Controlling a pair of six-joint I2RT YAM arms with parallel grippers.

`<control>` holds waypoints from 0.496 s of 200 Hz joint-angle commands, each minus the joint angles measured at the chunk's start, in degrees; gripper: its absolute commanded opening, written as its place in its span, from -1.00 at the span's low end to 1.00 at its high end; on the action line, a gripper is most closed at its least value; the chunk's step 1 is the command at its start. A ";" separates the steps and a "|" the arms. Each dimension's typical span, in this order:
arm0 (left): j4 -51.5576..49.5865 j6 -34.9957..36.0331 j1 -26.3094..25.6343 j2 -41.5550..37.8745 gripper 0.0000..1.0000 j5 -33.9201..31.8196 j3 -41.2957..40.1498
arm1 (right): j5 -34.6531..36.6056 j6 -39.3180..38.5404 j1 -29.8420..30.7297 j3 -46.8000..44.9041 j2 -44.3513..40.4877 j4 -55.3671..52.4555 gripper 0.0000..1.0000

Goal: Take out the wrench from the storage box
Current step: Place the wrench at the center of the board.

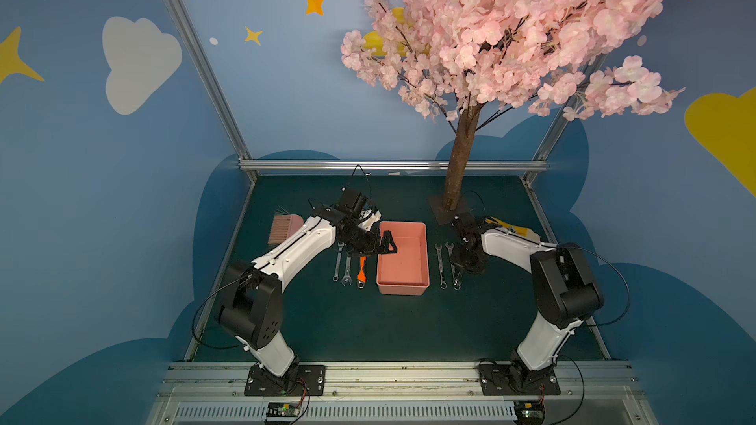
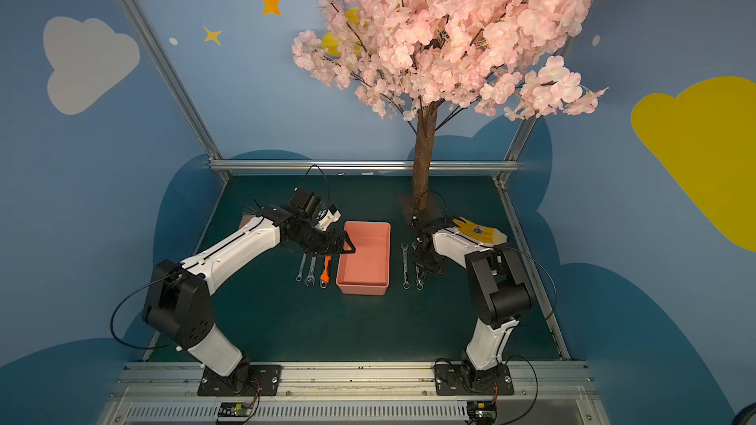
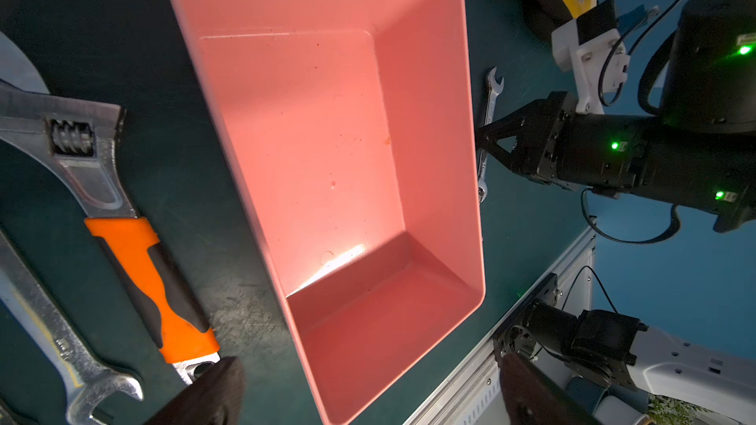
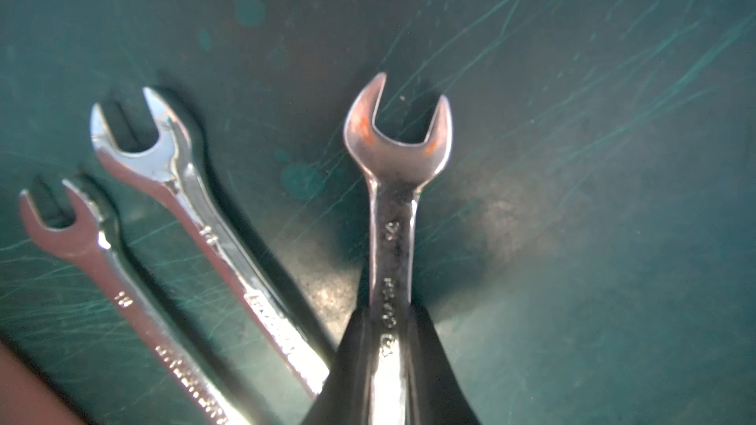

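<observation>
The salmon-pink storage box (image 1: 403, 289) (image 2: 362, 289) stands mid-table, and its inside (image 3: 311, 149) holds nothing. Right of the box, my right gripper (image 1: 460, 269) (image 2: 421, 269) (image 3: 480, 136) points down at the mat. In the right wrist view this gripper (image 4: 390, 312) is shut on the shaft of a silver open-end wrench (image 4: 399, 136), which lies outside the box, low over the mat. My left gripper (image 1: 386, 244) (image 2: 347, 245) (image 3: 368, 398) hovers open over the box's left rim, with nothing between its fingers (image 3: 212, 394).
Two more silver wrenches (image 4: 196, 214) (image 4: 102, 263) lie beside the held one. Left of the box lie two silver wrenches (image 1: 341, 265) and an orange-handled adjustable wrench (image 1: 361, 271) (image 3: 151, 280). A pink brush (image 1: 284, 228) sits far left. The tree trunk (image 1: 458, 165) and a yellow item (image 1: 511, 228) stand behind the right arm.
</observation>
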 commanded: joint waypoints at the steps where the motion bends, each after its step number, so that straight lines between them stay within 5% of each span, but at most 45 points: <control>1: -1.32 0.74 0.01 1.26 1.00 0.19 1.16 | -1.21 -3.07 -0.36 -0.35 0.69 1.48 -1.00; 99: -1.50 0.61 -0.07 1.97 1.00 -0.56 1.42 | -7.98 -34.78 -3.56 5.57 1.11 -5.76 -1.00</control>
